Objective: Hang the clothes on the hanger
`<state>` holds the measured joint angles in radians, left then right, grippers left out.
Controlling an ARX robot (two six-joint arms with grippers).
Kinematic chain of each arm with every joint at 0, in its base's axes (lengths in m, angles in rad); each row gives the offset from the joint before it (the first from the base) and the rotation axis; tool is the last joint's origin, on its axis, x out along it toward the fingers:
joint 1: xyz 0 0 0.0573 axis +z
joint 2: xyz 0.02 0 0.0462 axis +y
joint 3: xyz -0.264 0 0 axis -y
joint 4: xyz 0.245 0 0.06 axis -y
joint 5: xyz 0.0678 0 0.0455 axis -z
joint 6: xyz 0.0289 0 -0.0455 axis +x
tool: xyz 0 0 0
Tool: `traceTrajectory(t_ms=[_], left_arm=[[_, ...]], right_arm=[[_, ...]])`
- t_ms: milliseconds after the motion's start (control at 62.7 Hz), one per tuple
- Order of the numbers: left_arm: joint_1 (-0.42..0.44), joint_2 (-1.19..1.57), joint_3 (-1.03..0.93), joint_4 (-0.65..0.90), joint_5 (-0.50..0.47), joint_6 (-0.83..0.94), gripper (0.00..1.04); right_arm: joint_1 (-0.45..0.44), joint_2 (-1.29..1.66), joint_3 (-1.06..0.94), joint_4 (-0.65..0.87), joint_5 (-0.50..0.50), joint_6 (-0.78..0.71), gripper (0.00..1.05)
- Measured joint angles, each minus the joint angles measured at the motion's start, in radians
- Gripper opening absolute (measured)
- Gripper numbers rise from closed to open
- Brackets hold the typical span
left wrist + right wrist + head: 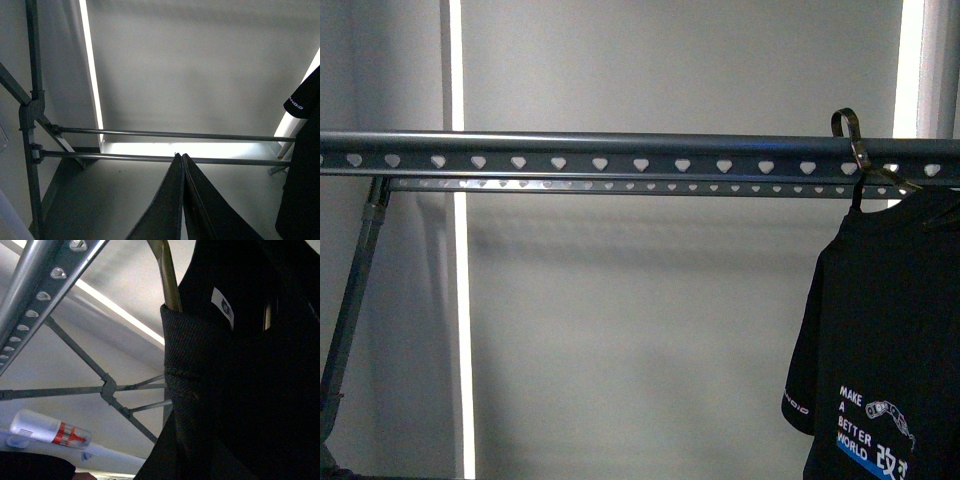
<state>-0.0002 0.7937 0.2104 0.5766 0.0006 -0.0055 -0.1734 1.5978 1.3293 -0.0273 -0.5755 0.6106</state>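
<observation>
The T-shirt (890, 300) is running off the front view's right and bottom edges, cutting its chest print (875, 425) short; the sleeve lettering (798, 405) is showing too small to read. Its dark fabric is filling the right wrist view, possibly covering part of the right gripper.

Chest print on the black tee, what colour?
White lettering with blue marks on the black T-shirt; clearest in the front view.

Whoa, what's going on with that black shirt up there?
A robot is hanging up clothes. The black T-shirt is held up with its metal hook at the rail with heart-shaped holes, toward the right. The left gripper is shut, holding nothing. The right wrist camera is pressed close to the collar; that gripper can be seen only in part.
</observation>
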Motion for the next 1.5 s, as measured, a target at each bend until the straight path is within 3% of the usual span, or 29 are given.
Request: traceTrajectory(t_ms=[478,781,1021,1292,1388,1435,1499], left_arm=[[0.000,-0.222,-0.133,-0.087,0.000,0.001,0.04],[0.000,-0.356,-0.170,-0.180,-0.001,0.001,0.04],[0.000,-0.449,-0.193,-0.227,-0.001,0.003,0.04],[0.000,-0.554,-0.193,-0.332,-0.001,0.003,0.04],[0.000,-0.581,-0.193,-0.360,-0.001,0.003,0.04],[0.000,-0.595,-0.193,-0.373,-0.002,0.003,0.04],[0.000,-0.608,-0.193,-0.387,-0.001,0.003,0.04]], right_arm=[[0.047,0.040,-0.045,0.064,0.064,0.018,0.05],[0.071,-0.130,-0.303,0.308,0.232,-0.147,0.56],[0.111,-0.568,-0.670,0.507,0.341,-0.263,0.99],[0.267,-1.147,-1.011,0.439,0.513,-0.435,0.97],[0.362,-1.300,-1.006,0.137,0.739,-0.535,0.82],[0.374,-1.368,-1.043,0.023,0.768,-0.562,0.74],[0.363,-1.409,-1.098,-0.012,0.755,-0.583,0.63]])
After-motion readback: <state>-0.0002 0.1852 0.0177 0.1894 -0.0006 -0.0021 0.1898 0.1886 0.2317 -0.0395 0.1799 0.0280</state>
